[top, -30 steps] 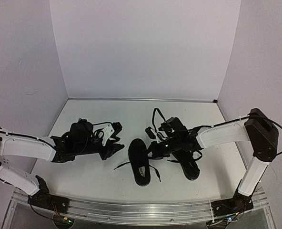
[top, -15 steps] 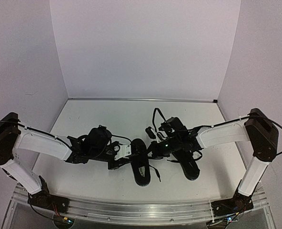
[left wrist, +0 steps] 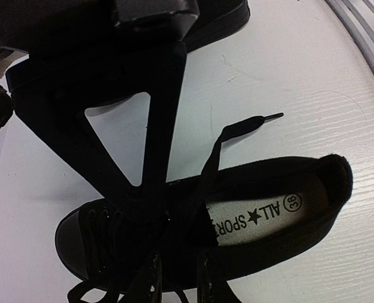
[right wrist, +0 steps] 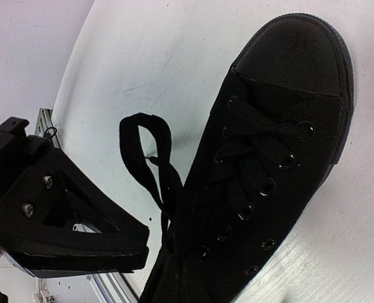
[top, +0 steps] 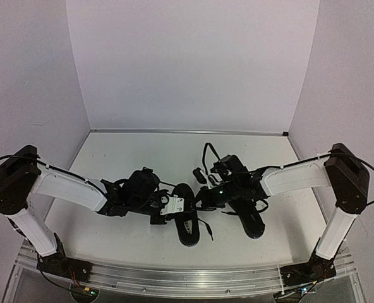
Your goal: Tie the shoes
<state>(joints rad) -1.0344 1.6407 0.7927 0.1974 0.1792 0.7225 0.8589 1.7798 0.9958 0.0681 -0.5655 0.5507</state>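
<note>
Near the front edge both shoes (top: 188, 222) lie untied; whether left gripper (top: 170, 211) or right gripper (top: 203, 198) holds a lace (left wrist: 210, 164) is unclear.

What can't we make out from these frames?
- Left gripper: in the left wrist view, black fingers blend into the labelled shoe; grip on lace unclear.
- Right gripper: right wrist view shows dark fingers blending into the shoe.
- Labelled shoe in right wrist view: heel cut by bottom edge.
- Top view: lace routing too small.
</note>
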